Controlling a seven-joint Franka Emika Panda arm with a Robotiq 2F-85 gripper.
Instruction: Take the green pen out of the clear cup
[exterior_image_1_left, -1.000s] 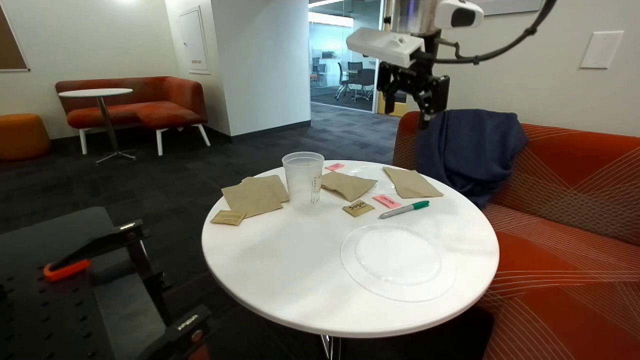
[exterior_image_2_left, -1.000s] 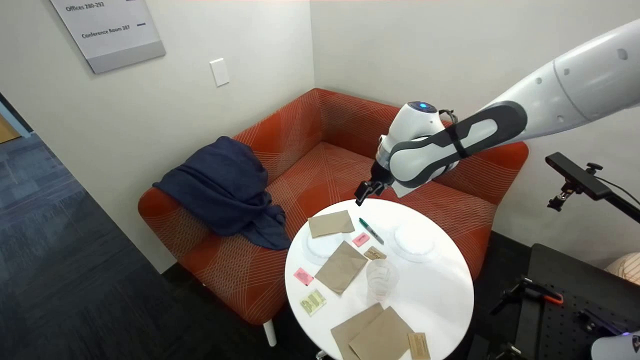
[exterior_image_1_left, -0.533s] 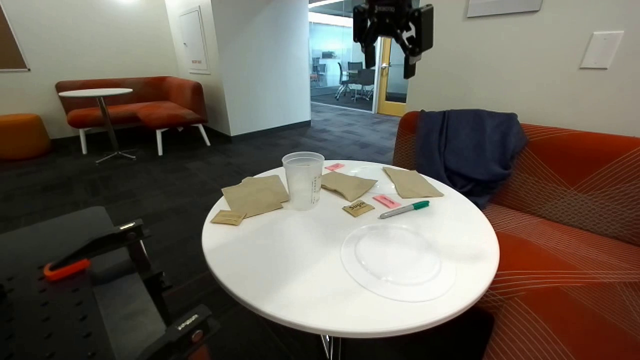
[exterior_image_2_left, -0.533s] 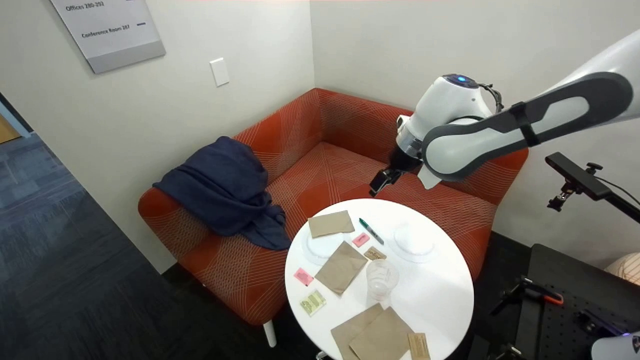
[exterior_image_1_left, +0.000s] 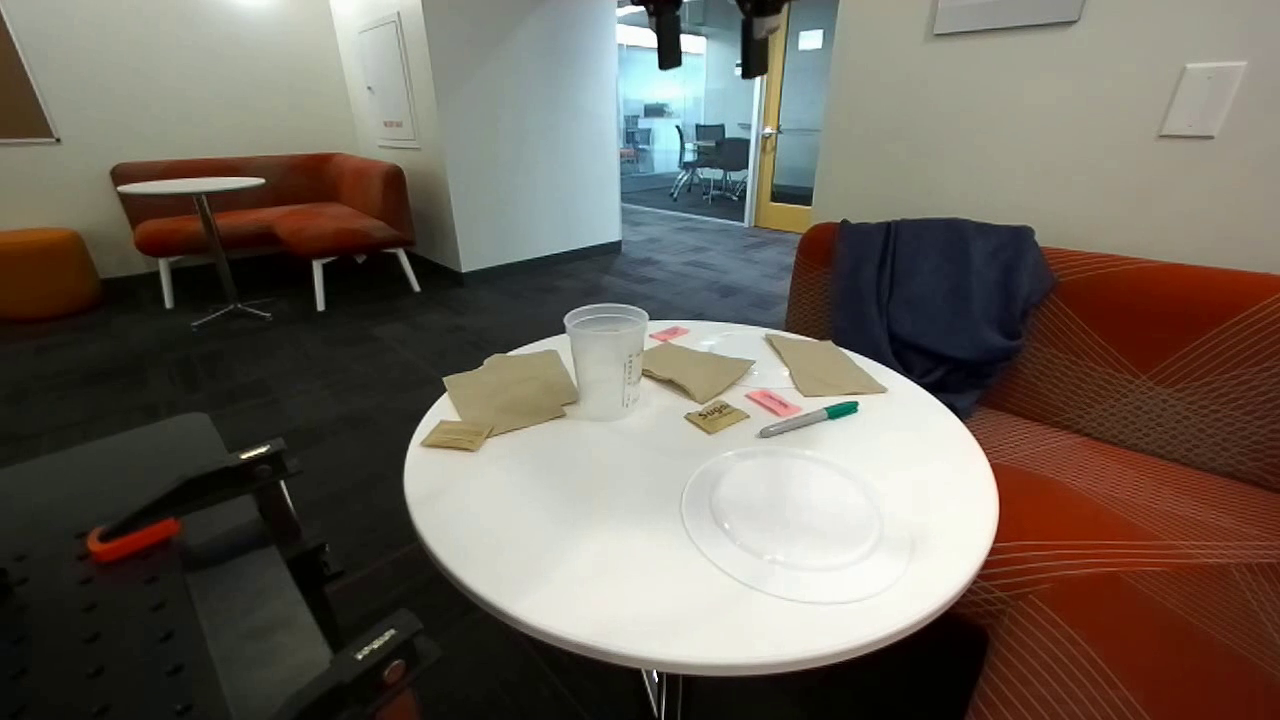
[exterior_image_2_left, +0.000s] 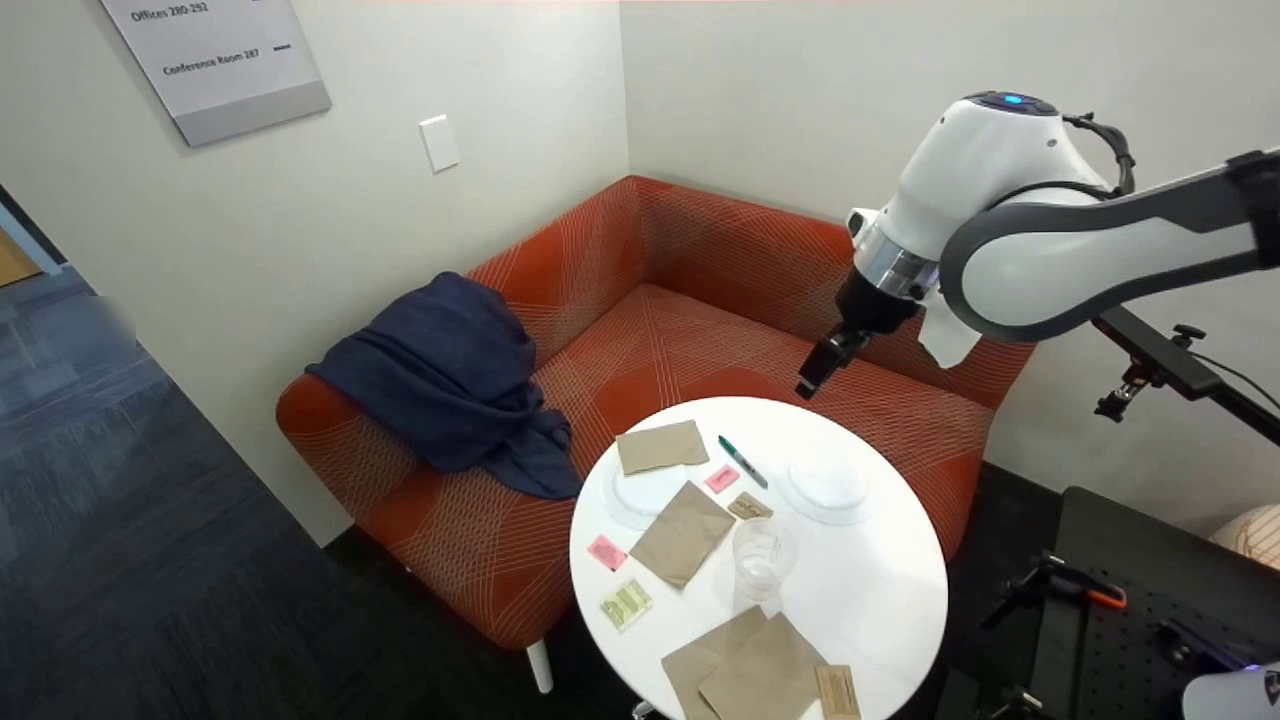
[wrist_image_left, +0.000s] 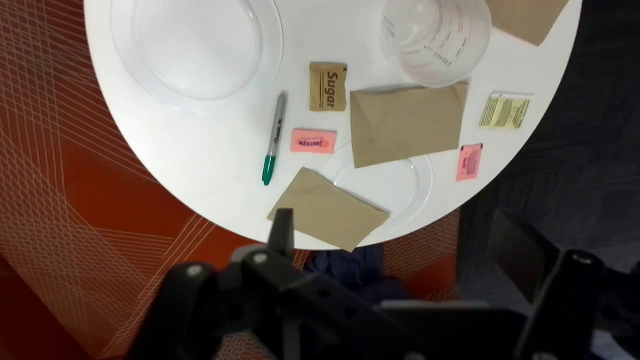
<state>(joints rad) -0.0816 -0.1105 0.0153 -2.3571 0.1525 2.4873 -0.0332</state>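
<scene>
The green pen (exterior_image_1_left: 808, 420), a grey marker with a green cap, lies flat on the white table, outside the cup. It also shows in an exterior view (exterior_image_2_left: 742, 461) and in the wrist view (wrist_image_left: 275, 137). The clear cup (exterior_image_1_left: 606, 365) stands upright on the table and also shows in an exterior view (exterior_image_2_left: 763, 558) and in the wrist view (wrist_image_left: 439, 42). No pen shows in it. My gripper (exterior_image_2_left: 808, 388) is high above the table's sofa-side edge, apart from everything. Its fingertips show at the top of an exterior view (exterior_image_1_left: 712, 62). In the wrist view the gripper (wrist_image_left: 395, 217) is wide open and empty.
A clear round plate (exterior_image_1_left: 700, 505) lies near the pen. Brown napkins (wrist_image_left: 407, 125), a sugar packet (wrist_image_left: 327, 87) and pink packets (wrist_image_left: 313, 141) lie around it. A second clear plate (wrist_image_left: 422, 185) is partly under napkins. A red sofa (exterior_image_2_left: 690, 330) borders the table (exterior_image_1_left: 560, 560).
The arm has risen and drawn back from the table; in an exterior view the gripper has moved up nearly out of the picture. The pen, cup and other table items have not moved.
</scene>
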